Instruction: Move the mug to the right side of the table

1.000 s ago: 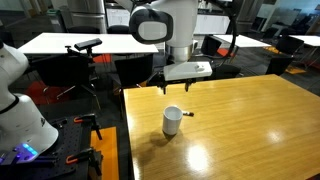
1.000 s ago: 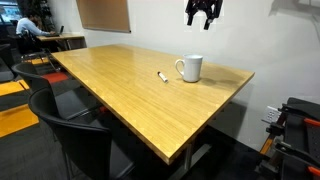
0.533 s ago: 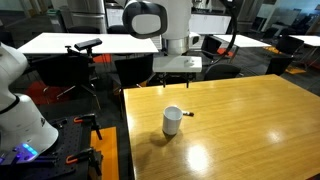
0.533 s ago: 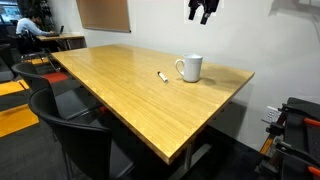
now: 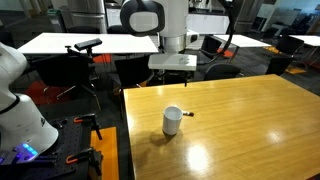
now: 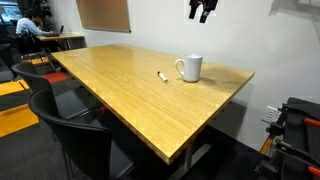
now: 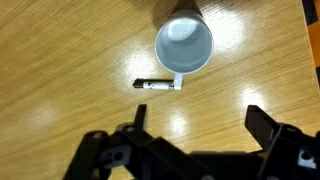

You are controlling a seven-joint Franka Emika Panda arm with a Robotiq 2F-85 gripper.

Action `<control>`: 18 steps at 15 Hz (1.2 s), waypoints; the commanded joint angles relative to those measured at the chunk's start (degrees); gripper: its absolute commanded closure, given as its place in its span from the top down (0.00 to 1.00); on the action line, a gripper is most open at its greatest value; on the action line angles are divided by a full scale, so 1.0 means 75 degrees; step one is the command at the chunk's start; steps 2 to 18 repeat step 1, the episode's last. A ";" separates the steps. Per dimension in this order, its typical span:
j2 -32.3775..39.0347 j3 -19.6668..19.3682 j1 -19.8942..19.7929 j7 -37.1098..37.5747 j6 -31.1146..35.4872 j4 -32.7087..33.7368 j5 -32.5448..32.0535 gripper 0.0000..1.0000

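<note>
The white mug [image 5: 172, 121] stands upright on the honey-yellow wooden table [image 5: 250, 120], near its end edge; it also shows in an exterior view [image 6: 190, 68] and from above in the wrist view [image 7: 184, 47], empty. My gripper [image 7: 196, 120] hangs high above the table, open and empty; in both exterior views it sits well above the mug [image 6: 203, 12] [image 5: 168, 80]. A small thin pen-like object [image 7: 157, 85] lies beside the mug's handle.
The table top [image 6: 130, 85] stretches wide past the mug. Black chairs [image 6: 70, 135] stand by it. White-topped tables [image 5: 70, 42] and chairs stand behind the arm. A white robot base [image 5: 20, 110] stands beside the table.
The arm has swung and risen a little above the table; the gripper sits slightly higher. The mug and pen have not moved.
</note>
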 commanded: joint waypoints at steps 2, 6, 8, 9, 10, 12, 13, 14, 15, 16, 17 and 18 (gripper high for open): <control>-0.0001 -0.0150 0.0154 0.0018 -0.0015 0.0009 -0.0016 1.00; -0.0001 -0.0150 0.0154 0.0018 -0.0015 0.0009 -0.0016 1.00; -0.0001 -0.0150 0.0154 0.0018 -0.0015 0.0009 -0.0016 1.00; -0.0001 -0.0150 0.0154 0.0018 -0.0015 0.0009 -0.0016 1.00; -0.0001 -0.0150 0.0154 0.0018 -0.0015 0.0009 -0.0016 1.00; -0.0001 -0.0150 0.0154 0.0018 -0.0015 0.0009 -0.0016 1.00; -0.0001 -0.0150 0.0154 0.0018 -0.0015 0.0009 -0.0016 1.00; -0.0001 -0.0150 0.0154 0.0018 -0.0015 0.0009 -0.0016 1.00; -0.0001 -0.0150 0.0154 0.0018 -0.0015 0.0009 -0.0016 1.00; -0.0001 -0.0150 0.0154 0.0018 -0.0015 0.0009 -0.0016 1.00; -0.0001 -0.0150 0.0154 0.0018 -0.0015 0.0009 -0.0016 1.00; -0.0001 -0.0150 0.0154 0.0018 -0.0015 0.0009 -0.0016 1.00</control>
